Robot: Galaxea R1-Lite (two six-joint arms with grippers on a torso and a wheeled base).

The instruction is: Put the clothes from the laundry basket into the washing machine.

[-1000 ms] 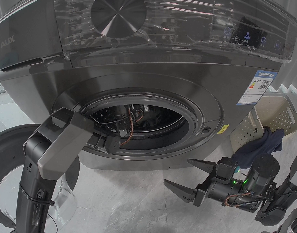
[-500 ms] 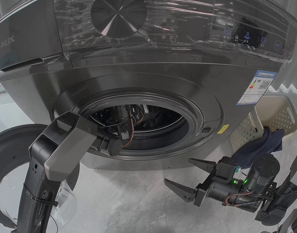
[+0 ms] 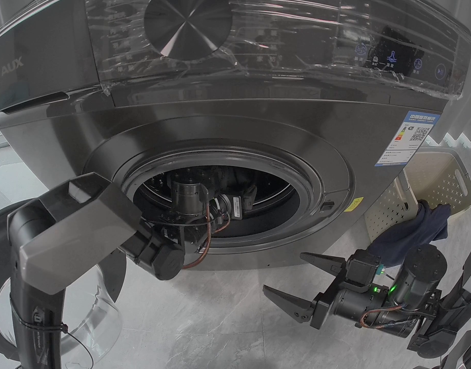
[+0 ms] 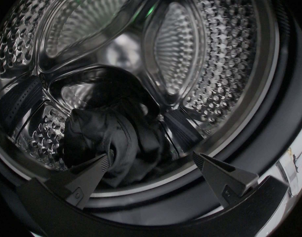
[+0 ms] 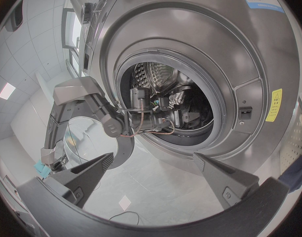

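Left gripper (image 4: 150, 155) is held open at the drum (image 4: 223, 50) mouth; a dark garment (image 4: 108, 139) is seen inside. Right gripper (image 3: 282, 271) is open near the laundry basket (image 3: 440, 175), a blue garment (image 3: 409, 231) draped over it

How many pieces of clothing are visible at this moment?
2. A black garment lies at the bottom of the drum; a dark blue garment hangs over the rim of the laundry basket beside the washing machine. More may be hidden inside the basket.
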